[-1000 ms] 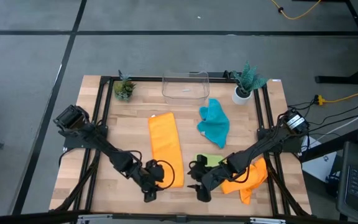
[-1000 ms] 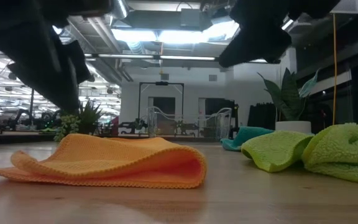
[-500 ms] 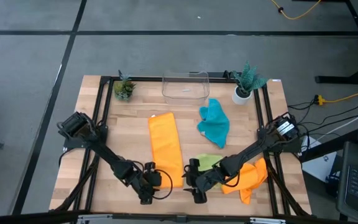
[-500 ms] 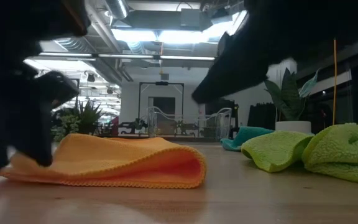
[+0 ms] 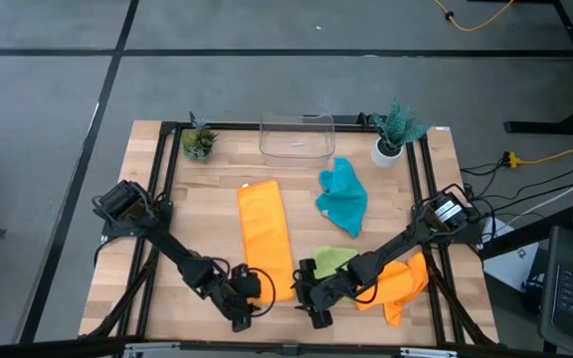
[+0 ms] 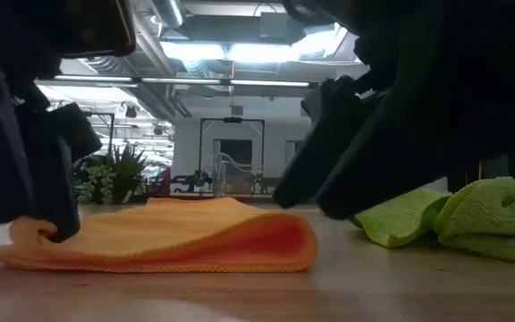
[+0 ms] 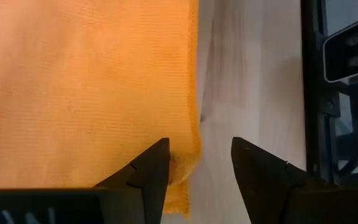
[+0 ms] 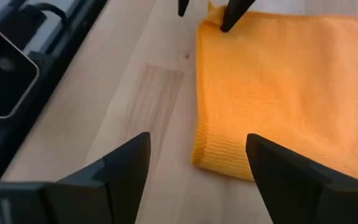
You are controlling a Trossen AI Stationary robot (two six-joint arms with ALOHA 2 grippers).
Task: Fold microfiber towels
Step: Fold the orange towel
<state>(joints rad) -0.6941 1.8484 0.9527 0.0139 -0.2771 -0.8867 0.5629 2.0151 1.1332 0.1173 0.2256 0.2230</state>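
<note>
An orange microfiber towel point(image 5: 265, 237), folded into a long strip, lies flat on the table's middle. The fold runs along its right side point(image 6: 302, 243). My left gripper point(image 7: 197, 155) is open at the towel's near left corner, with the towel's edge between its fingers. My right gripper point(image 8: 197, 158) is open low over the near right corner point(image 8: 211, 152), fingers on either side; I cannot tell whether it touches. A teal towel point(image 5: 343, 196), a lime green towel point(image 5: 334, 260) and a second orange towel point(image 5: 403, 282) lie to the right. My left gripper has one fingertip point(image 7: 158, 155) down on the top layer of the orange towel's near left corner point(image 7: 179, 171). The other fingertip point(image 7: 244, 152) stands over bare wood beside the edge. The fingers slant down from the near left. The towel lies on the table.
A clear plastic bin point(image 5: 296, 139) stands at the far middle with a small potted plant on each side point(image 5: 199, 141) point(image 5: 394, 129). A black frame point(image 5: 157, 209) borders the tabletop. Bare wood lies left of the orange strip.
Both grippers have come down toward the orange towel's near end, the left to its left corner, the right to its right corner; the right one has also rolled. The towel's near end has flattened, and its fold has shifted slightly toward the table's right.
</note>
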